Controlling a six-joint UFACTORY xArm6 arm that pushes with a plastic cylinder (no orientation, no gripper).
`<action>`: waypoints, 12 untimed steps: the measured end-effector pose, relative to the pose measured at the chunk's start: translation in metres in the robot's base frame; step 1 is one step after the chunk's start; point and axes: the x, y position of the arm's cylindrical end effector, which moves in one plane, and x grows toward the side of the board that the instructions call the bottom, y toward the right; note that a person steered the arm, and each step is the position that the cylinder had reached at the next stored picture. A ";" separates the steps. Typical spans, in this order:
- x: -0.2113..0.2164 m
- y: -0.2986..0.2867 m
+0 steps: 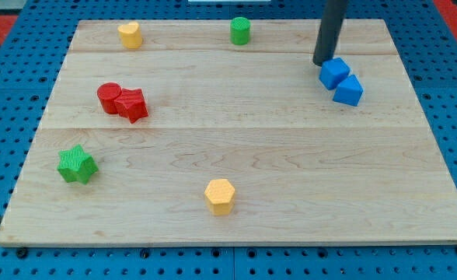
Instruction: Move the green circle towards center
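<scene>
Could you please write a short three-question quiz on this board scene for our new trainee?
1. True or false: my tip touches the green circle.
2. Which block lies nearest the view's bottom? A) green star B) yellow hexagon C) yellow heart
3. Fill in: the two red blocks sit touching on the view's ____ side.

Key
1. False: my tip stands at the view's upper right, just up and left of the two blue blocks, well apart from the green circle.
2. B
3. left
</scene>
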 end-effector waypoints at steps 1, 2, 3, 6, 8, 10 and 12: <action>-0.001 -0.004; -0.073 0.007; -0.121 -0.029; -0.089 -0.186; -0.039 -0.178; -0.063 -0.220; -0.003 -0.202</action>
